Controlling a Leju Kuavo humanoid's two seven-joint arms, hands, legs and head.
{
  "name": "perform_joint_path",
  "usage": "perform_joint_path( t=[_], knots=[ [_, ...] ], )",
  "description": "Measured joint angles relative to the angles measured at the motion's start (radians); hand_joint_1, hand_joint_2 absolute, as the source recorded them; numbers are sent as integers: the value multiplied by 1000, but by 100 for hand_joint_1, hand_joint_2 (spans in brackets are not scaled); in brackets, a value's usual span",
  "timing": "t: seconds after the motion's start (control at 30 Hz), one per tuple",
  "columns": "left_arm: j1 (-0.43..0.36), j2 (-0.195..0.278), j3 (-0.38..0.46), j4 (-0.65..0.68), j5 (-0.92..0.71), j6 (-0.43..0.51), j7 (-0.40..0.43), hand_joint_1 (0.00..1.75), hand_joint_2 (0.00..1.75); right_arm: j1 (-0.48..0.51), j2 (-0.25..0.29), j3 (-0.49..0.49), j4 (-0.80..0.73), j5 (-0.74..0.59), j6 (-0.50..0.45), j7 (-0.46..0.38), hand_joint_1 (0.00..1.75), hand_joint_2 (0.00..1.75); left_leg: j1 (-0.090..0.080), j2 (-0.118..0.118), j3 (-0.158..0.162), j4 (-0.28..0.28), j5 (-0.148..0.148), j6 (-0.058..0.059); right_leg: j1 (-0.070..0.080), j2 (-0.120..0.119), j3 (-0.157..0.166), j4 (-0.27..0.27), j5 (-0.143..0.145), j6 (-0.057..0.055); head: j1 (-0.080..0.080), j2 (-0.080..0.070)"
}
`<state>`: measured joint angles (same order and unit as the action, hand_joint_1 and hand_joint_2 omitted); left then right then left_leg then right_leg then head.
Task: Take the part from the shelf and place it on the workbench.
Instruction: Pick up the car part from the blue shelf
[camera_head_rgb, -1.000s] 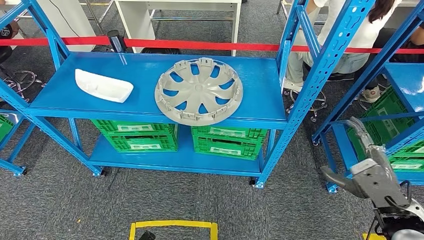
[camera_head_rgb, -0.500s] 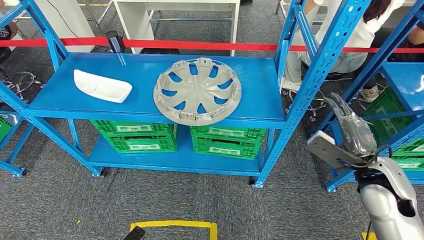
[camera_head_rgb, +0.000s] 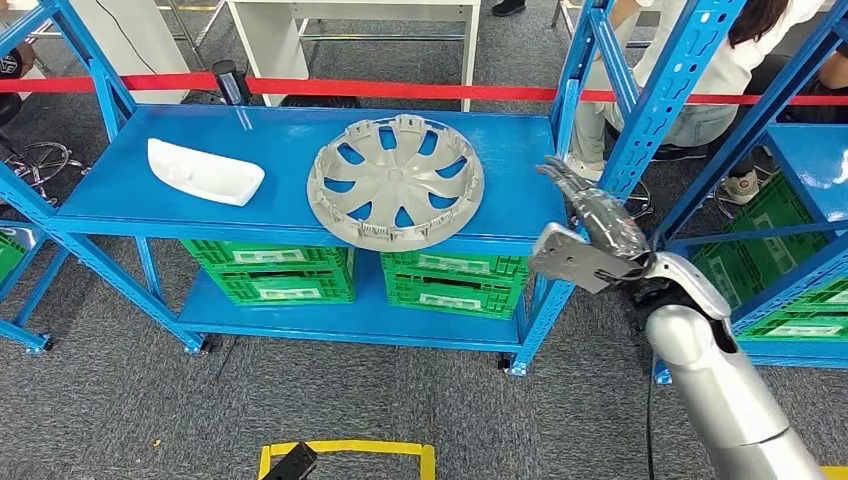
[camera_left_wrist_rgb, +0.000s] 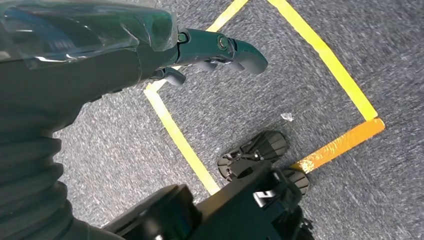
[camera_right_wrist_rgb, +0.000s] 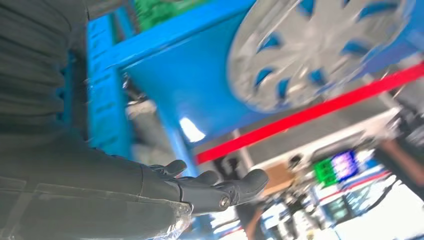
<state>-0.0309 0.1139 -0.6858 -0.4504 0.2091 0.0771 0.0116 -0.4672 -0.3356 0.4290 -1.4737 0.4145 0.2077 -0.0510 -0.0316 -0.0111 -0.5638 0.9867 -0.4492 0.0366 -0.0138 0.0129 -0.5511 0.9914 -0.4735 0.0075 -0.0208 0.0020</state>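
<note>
Blue shelf (camera_head_rgb: 520, 150) carries grey hubcap (camera_head_rgb: 396, 181); right robot hand (camera_head_rgb: 592, 230) just beside shelf's corner, fingers spread, empty.

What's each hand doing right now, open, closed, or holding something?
Left hand: hangs over the floor, holding nothing; open.
Right hand: open, empty, fingers extended beside the shelf.

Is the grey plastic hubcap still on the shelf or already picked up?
On the shelf: the grey plastic hubcap lies flat on the blue metal shelf, the open right robot hand not touching it.
</note>
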Motion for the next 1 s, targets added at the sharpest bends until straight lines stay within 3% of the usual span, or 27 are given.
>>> perform_joint_path(
  t=[0.33, 0.73, 1.0],
  knots=[
    [-43, -29, -5, 52, 0, -3, 18, 0, 175, -76, 63, 137, 61, -5, 11, 4, 0, 175, 0, -1, 0, 0, 0, 0, 0, 0, -1, 0, 0, 0, 0, 0],
    [-77, -74, 15, 100, 37, -25, 26, 0, 175, -226, -3, 216, 274, 125, 9, 28, 0, 175, -2, -1, -1, 1, 1, 0, -2, -1, 0, 0, 1, 1, 0, 0],
    [-75, -94, 34, 117, 52, -28, 23, 0, 175, -310, -7, 291, 446, 168, 33, -42, 0, 175, -1, -1, -1, 1, 1, 0, -1, -1, -1, 0, 1, 1, 0, 0]
  ],
)
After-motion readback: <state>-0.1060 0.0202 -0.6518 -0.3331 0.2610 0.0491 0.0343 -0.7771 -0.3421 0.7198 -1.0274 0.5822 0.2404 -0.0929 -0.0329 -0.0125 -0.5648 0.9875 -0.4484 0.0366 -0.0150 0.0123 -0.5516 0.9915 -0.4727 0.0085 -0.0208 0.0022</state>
